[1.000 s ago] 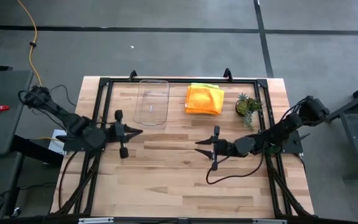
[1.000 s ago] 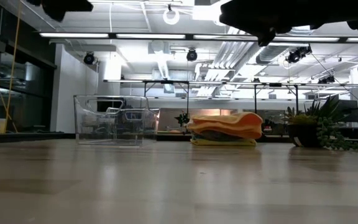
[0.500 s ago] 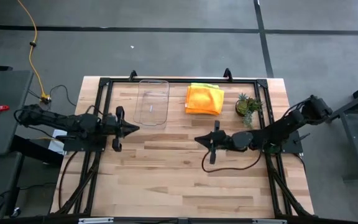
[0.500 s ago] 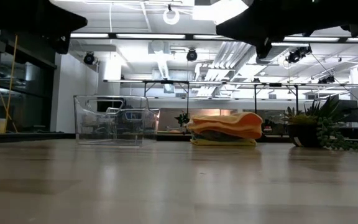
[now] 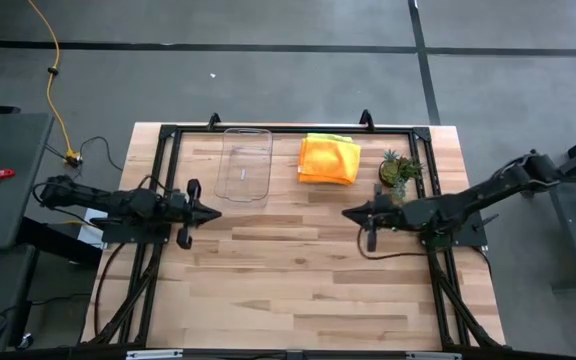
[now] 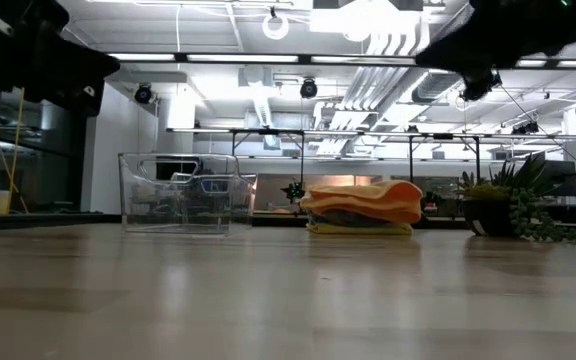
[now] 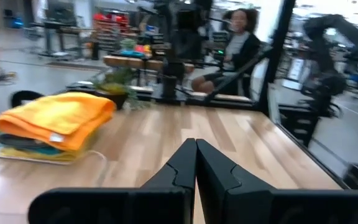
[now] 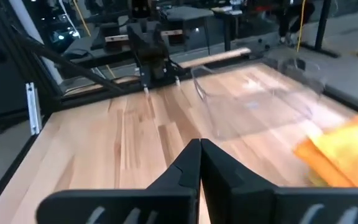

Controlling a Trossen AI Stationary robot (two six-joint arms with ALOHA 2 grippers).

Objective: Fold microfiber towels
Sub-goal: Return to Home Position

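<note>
Both empty and pressed together, the left pincer (image 5: pixel 211 209) and right pincer (image 5: pixel 351 212) hover clear of the microfiber towels (image 5: pixel 329 158) stacked far back on the counter (image 5: pixel 288 290), likely because folding is finished.

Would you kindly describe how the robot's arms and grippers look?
The left arm and right arm are dark, slim and jointed. The left gripper and right gripper each have two black angular fingers tapering to a wedge, on a broad crossbar. A black cable loops beside the right arm.
</note>
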